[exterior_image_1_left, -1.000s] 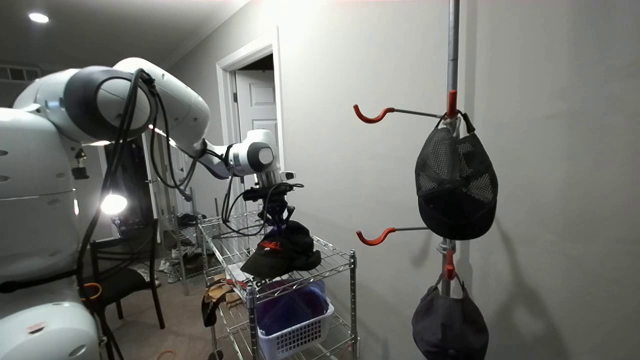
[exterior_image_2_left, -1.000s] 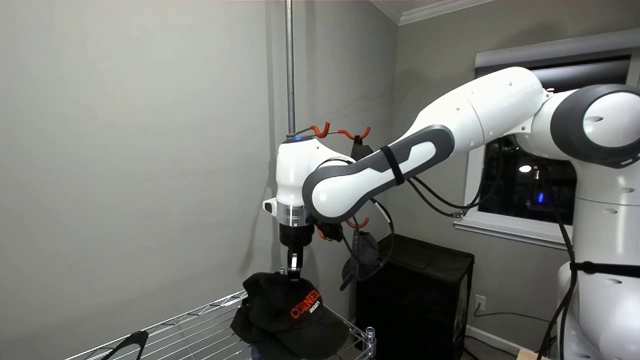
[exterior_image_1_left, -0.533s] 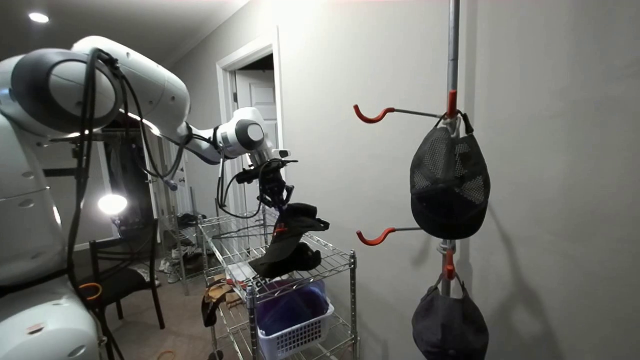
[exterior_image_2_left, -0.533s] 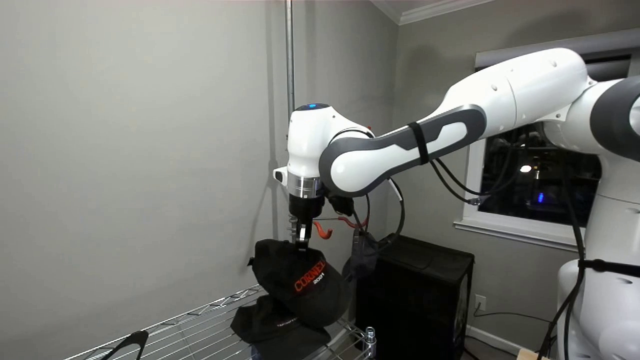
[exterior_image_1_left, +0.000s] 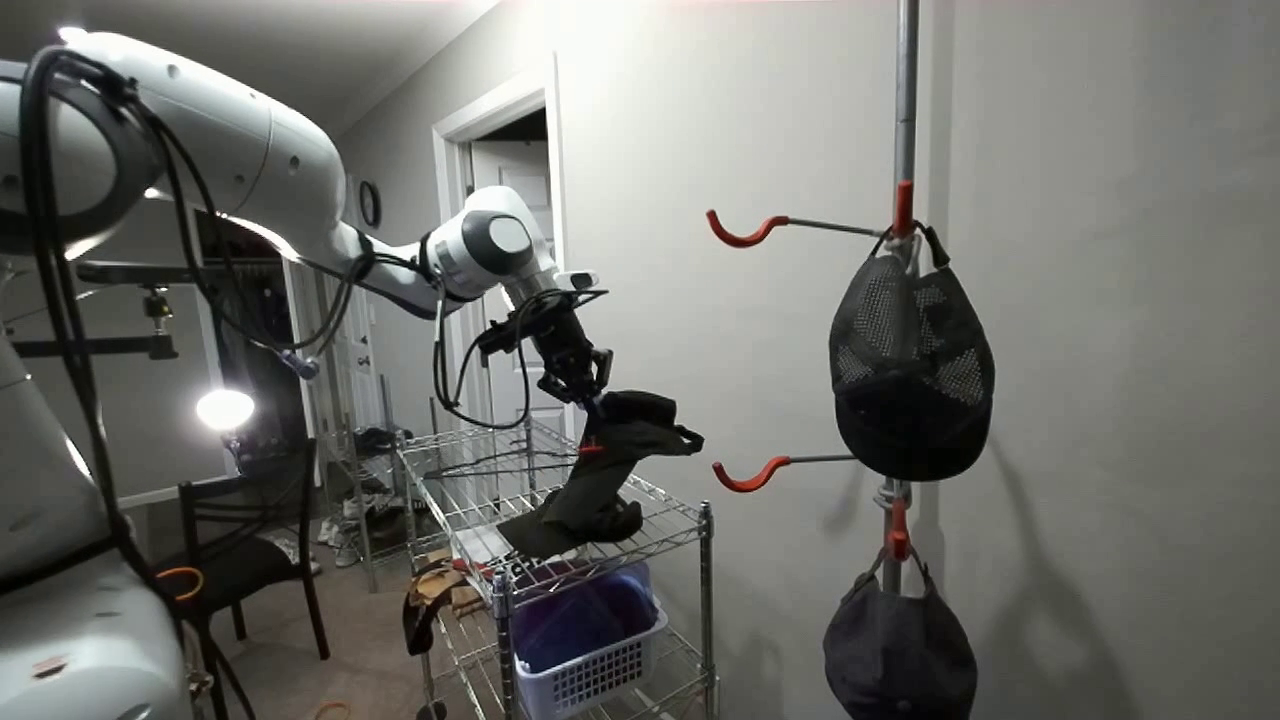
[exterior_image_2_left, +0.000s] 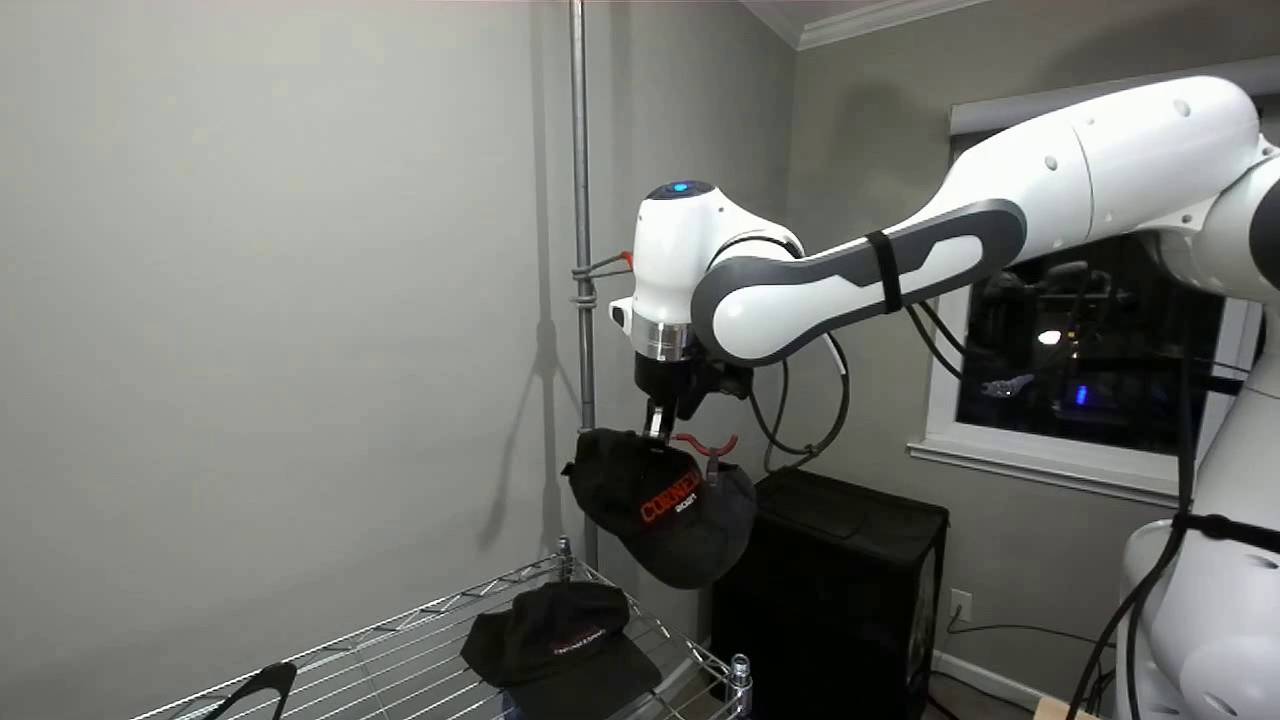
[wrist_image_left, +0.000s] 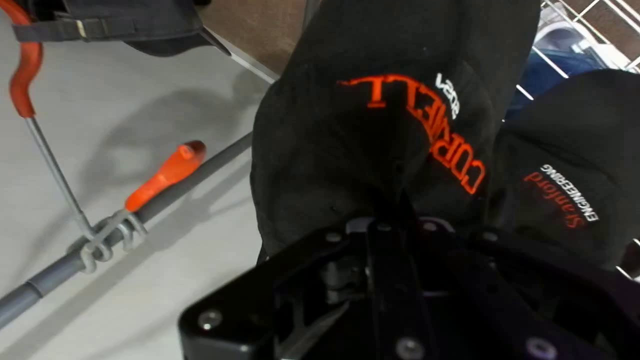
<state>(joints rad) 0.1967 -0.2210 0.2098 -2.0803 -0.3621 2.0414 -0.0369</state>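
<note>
My gripper (wrist_image_left: 400, 217) is shut on the crown of a black cap (wrist_image_left: 310, 160) with orange lettering. In both exterior views this cap (exterior_image_2_left: 625, 490) hangs tilted below the fingers, brim downward, above the wire rack. The pinched cloth between the fingertips is too dark to make out. A second black cap (exterior_image_2_left: 570, 640), with small red and white lettering (wrist_image_left: 562, 197), lies on the rack beneath. In an exterior view the held cap (exterior_image_1_left: 640, 435) overlaps the lower one, so the gap between them is hard to judge there.
A wire rack (exterior_image_1_left: 703, 530) holds a white basket (exterior_image_1_left: 590, 685) lower down. A metal pole (exterior_image_1_left: 907, 110) by the wall bears red-tipped hooks (exterior_image_1_left: 745, 237), with a mesh-backed cap (exterior_image_1_left: 915, 370) and a dark grey cap (exterior_image_1_left: 900, 640) hanging. A black box (exterior_image_2_left: 830, 600) stands beyond the rack.
The lettered cap has risen with my gripper off the cap beneath it and shifted toward the pole side. The gripper has tilted. The lower cap stays where it was.
</note>
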